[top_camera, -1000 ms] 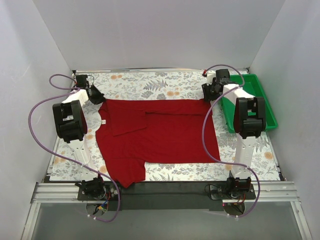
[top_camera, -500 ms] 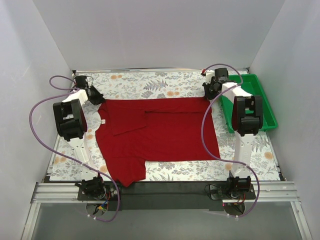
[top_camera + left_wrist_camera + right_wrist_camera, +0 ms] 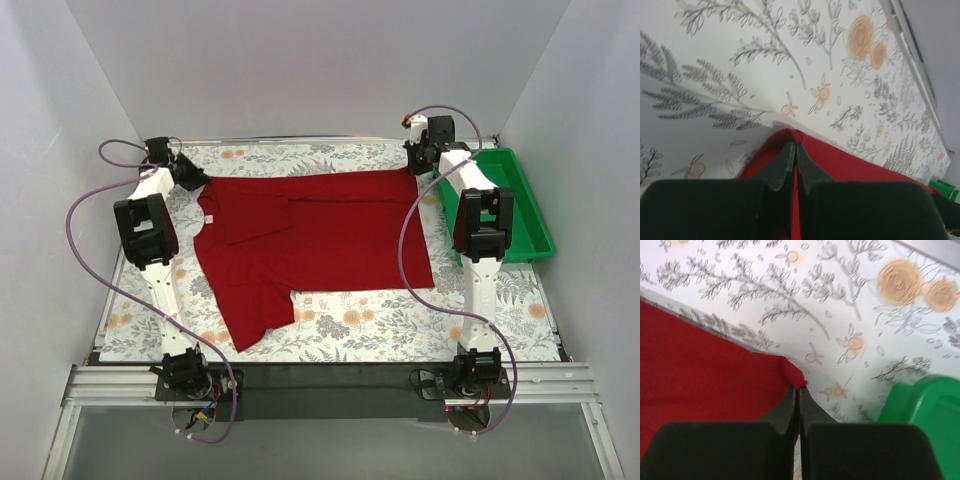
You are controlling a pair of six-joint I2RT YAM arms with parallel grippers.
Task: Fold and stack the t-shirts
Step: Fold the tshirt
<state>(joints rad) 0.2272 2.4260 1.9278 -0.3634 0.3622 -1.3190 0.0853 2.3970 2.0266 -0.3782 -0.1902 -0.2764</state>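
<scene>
A dark red t-shirt [image 3: 315, 235] lies spread over the flowered table, its far half folded onto itself, one sleeve trailing to the near left. My left gripper [image 3: 198, 180] is shut on the shirt's far left corner [image 3: 793, 136]. My right gripper [image 3: 414, 168] is shut on the far right corner [image 3: 796, 376]. Both corners are pinched between the black fingertips, and the far edge is stretched straight between them.
A green plastic tray [image 3: 528, 215] stands at the right edge, close to my right arm; its corner shows in the right wrist view [image 3: 925, 410]. The back wall rail [image 3: 320, 140] runs just beyond both grippers. Purple cables loop beside each arm.
Both grippers have moved toward the back wall, dragging the whole shirt farther away. The near hem and sleeve have slid back from the table's front edge.
</scene>
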